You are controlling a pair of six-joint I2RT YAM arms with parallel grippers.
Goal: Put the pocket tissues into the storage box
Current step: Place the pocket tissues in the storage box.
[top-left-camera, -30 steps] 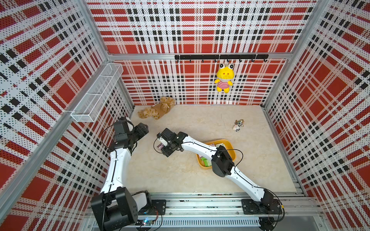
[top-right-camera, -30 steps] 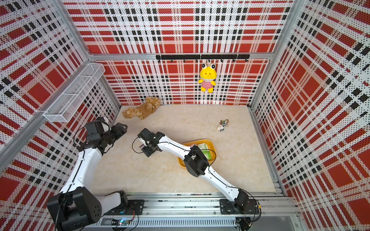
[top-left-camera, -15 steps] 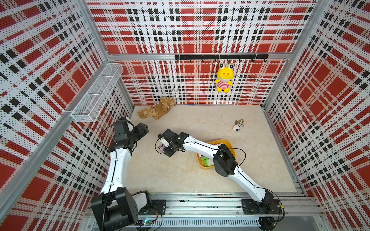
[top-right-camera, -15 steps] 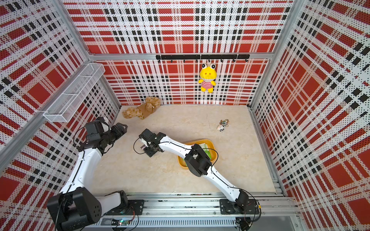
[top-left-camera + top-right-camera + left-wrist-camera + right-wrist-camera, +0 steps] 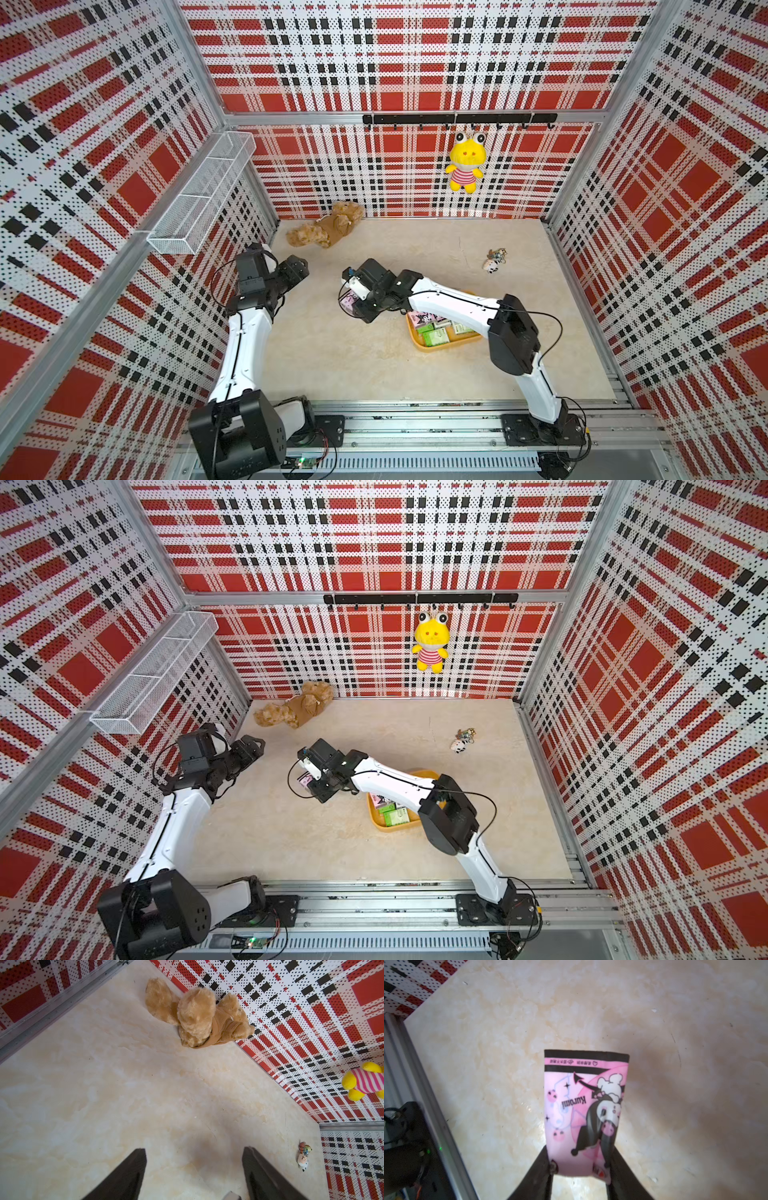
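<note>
A pink pocket tissue pack (image 5: pixel 585 1105) with a black cartoon character is clamped at its near end by my right gripper (image 5: pixel 580 1159), which is shut on it. The rest of the pack sticks out past the fingertips over bare tabletop. In both top views the pack (image 5: pixel 348 301) (image 5: pixel 304 780) shows under the right gripper (image 5: pixel 354 308) (image 5: pixel 312 788), left of the yellow-orange storage box (image 5: pixel 420 344) (image 5: pixel 379 825). The box holds a pink pack (image 5: pixel 424 319) and green-and-white packs (image 5: pixel 436 336); my right arm covers part of it. My left gripper (image 5: pixel 300 266) (image 5: pixel 194 1150) stands open and empty near the left wall.
A brown plush (image 5: pixel 328 229) (image 5: pixel 199 1014) lies at the back left. A small keychain toy (image 5: pixel 492 264) (image 5: pixel 303 1160) sits at the back right. A yellow frog plush (image 5: pixel 465 164) hangs on the back wall, and a white wire basket (image 5: pixel 203 191) on the left wall.
My right gripper's jaws have closed onto the pink pack, and the gripper has shifted slightly right, toward the box. The left arm has not moved.
</note>
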